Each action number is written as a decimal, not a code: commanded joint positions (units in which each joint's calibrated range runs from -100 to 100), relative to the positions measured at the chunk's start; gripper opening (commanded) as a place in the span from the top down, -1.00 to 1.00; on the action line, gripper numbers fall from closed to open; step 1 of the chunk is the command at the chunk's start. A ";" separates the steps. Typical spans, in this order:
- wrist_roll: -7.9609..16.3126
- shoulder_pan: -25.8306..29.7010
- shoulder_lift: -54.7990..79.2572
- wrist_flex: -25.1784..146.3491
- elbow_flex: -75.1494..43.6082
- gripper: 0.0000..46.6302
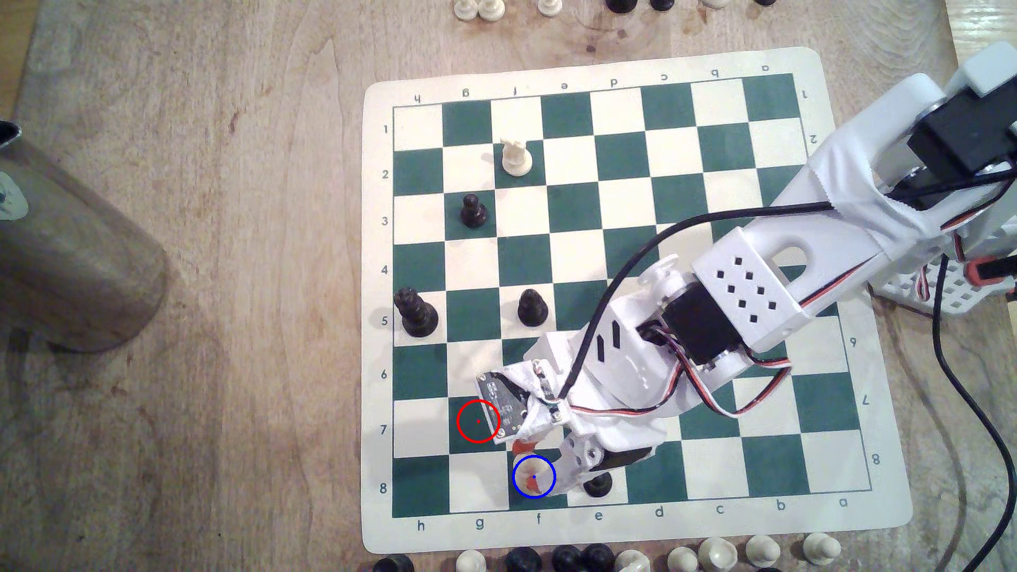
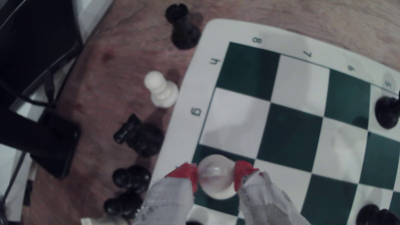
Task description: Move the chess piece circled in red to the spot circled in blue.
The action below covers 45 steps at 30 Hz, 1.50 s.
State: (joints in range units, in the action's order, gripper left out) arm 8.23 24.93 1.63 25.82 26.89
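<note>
Chess piece (image 2: 216,176): cream, upright, standing inside the blue-ringed spot (image 1: 534,493), a dark green square. Red-tipped fingers (image 2: 188,175) flank it on opposite sides, apparently gripping it; release looks to be pending.

The arm (image 1: 688,330) hides a small part of a black piece (image 1: 599,484).

- The cream-white plastic chess piece (image 1: 536,472) stands inside the blue-ringed dark green square (image 1: 555,498).
- The white arm's red-tipped gripper (image 1: 529,465) reaches over it.
- The red-ringed green square (image 1: 468,410) is bare.
</note>
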 commanded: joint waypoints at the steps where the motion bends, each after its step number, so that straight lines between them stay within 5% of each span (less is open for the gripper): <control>1: -0.15 -0.09 -1.29 -0.43 -0.87 0.99; 5: -0.15 -0.09 -1.38 1.13 -1.23 0.77; 6: 0.54 -0.09 -1.55 2.36 -1.23 0.30; 9: 3.27 0.06 -1.97 4.81 -2.23 -0.17; 36: 1.27 -1.27 -28.20 27.50 -2.41 -0.14; 45: 1.03 -2.20 -41.79 34.46 6.57 -0.15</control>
State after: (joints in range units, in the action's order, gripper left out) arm 9.30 23.23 -30.71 58.80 30.95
